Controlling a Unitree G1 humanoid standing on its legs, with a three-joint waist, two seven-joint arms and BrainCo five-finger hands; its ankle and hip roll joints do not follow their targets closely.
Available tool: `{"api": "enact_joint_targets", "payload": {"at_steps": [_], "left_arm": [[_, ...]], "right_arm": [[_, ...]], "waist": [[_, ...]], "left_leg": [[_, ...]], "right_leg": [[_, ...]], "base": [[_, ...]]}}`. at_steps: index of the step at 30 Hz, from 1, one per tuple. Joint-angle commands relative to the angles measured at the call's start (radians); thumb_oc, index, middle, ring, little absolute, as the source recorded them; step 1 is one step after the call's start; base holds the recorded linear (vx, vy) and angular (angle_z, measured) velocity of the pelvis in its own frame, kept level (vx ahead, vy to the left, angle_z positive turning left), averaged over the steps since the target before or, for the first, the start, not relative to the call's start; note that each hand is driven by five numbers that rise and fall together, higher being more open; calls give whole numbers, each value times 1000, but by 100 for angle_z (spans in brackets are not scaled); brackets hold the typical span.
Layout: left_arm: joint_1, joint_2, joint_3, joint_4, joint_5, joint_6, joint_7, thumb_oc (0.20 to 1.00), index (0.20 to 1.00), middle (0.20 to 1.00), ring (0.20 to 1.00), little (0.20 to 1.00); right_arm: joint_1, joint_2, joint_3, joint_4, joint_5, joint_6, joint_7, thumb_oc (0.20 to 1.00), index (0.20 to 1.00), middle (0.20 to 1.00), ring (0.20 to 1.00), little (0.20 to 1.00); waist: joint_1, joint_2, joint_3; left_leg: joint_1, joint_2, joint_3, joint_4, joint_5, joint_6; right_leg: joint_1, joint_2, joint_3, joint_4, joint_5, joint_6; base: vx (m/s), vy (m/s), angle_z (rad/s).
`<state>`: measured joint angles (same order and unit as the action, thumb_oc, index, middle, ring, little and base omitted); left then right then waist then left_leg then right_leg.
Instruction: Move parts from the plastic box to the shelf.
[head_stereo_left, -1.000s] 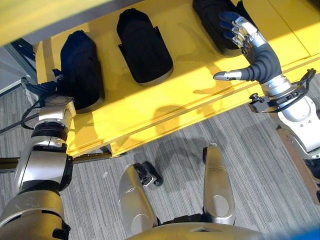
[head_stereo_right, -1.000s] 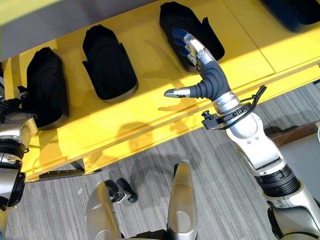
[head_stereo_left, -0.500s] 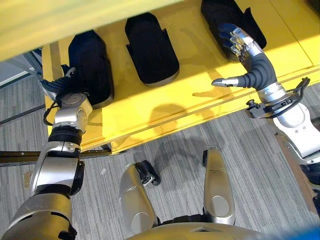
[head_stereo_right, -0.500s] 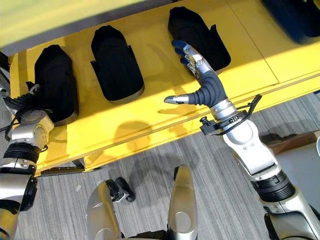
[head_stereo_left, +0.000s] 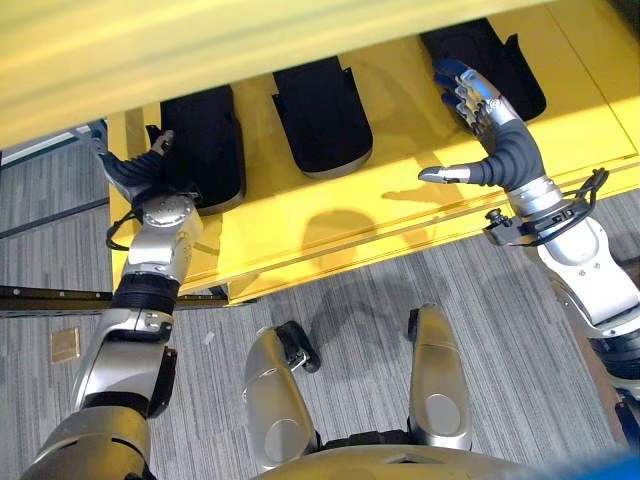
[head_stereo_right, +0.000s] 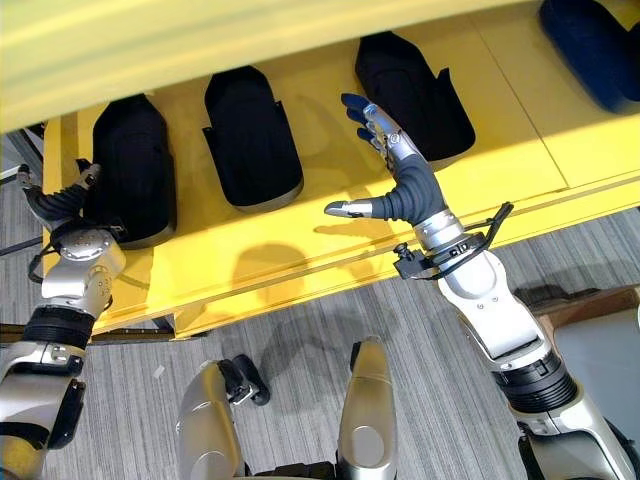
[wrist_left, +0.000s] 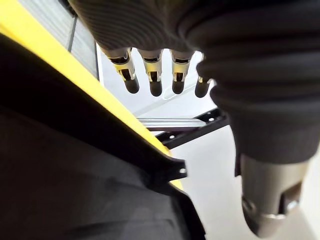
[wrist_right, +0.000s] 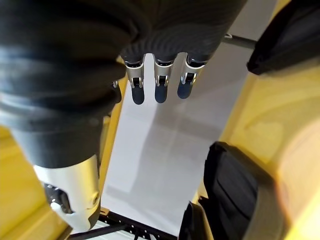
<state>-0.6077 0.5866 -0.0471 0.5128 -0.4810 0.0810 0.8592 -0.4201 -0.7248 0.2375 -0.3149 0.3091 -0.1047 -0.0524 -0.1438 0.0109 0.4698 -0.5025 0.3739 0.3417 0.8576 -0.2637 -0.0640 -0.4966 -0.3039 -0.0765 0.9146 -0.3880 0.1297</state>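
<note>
On the yellow shelf (head_stereo_right: 330, 215) three black parts lie side by side, each with its long axis running front to back, rounded end toward the shelf's front edge: the left part (head_stereo_right: 133, 170), the middle part (head_stereo_right: 250, 138) and the right part (head_stereo_right: 412, 95). The left hand (head_stereo_right: 62, 199) sits at the left part's outer side, fingers straight, holding nothing. The right hand (head_stereo_right: 392, 170) hovers just beside the right part, fingers spread, thumb out, empty. No writing can be read

Glossy smooth yellow shelf (head_stereo_left: 400, 190); matt black plastic-looking parts (head_stereo_right: 252, 140); grey ribbed carpet floor (head_stereo_left: 350, 300)
</note>
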Motion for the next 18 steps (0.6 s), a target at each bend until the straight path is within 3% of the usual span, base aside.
{"api": "enact_joint_targets", "payload": {"at_steps": [1,6,8,9,15,18], "left_arm": [[-23,16,28,-25,81,-57,55,1000,1000,1000,1000,1000],[-44,78,47,-65,263,-58,232,1000,1000,1000,1000,1000],[-81,131,51,-59,295,-80,282,1000,1000,1000,1000,1000],[-175,213,51,-26,288,-80,331,1000,1000,1000,1000,1000],[-297,284,20,79,239,-126,272,1000,1000,1000,1000,1000],[-249,264,37,31,203,-138,246,1000,1000,1000,1000,1000]], "right_arm": [[-4,48,-65,-44,-18,-62,-3,1000,1000,1000,1000,1000],[-31,40,-56,-33,9,-52,1,1000,1000,1000,1000,1000],[-41,26,-51,-27,24,-45,2,1000,1000,1000,1000,1000],[-59,15,-38,-17,41,-35,6,1000,1000,1000,1000,1000],[-87,6,-17,-11,73,-16,9,1000,1000,1000,1000,1000],[-53,22,-37,-38,64,-23,32,1000,1000,1000,1000,1000]], "waist": [[11,-19,-24],[19,-20,-20],[19,-18,-23],[13,-9,-32],[-4,5,-38],[-12,8,-31]], "left_leg": [[88,-41,-24,-36,-79,-6],[81,-38,-21,-39,-73,-7],[82,-39,-20,-38,-74,-7],[77,-39,-15,-30,-77,-9],[84,-43,0,-41,-74,-7],[95,-48,6,-68,-62,-10]], "right_leg": [[23,-3,-60,-100,90,-22],[10,-15,-59,-101,100,-19],[12,-22,-60,-101,102,-19],[9,-30,-58,-97,102,-16],[12,-30,-53,-108,104,-14],[19,-21,-49,-123,105,-16]], "base": [[-57,-14,2],[-40,-6,4],[20,21,0],[42,46,1],[11,25,0],[-8,44,-8]]}}
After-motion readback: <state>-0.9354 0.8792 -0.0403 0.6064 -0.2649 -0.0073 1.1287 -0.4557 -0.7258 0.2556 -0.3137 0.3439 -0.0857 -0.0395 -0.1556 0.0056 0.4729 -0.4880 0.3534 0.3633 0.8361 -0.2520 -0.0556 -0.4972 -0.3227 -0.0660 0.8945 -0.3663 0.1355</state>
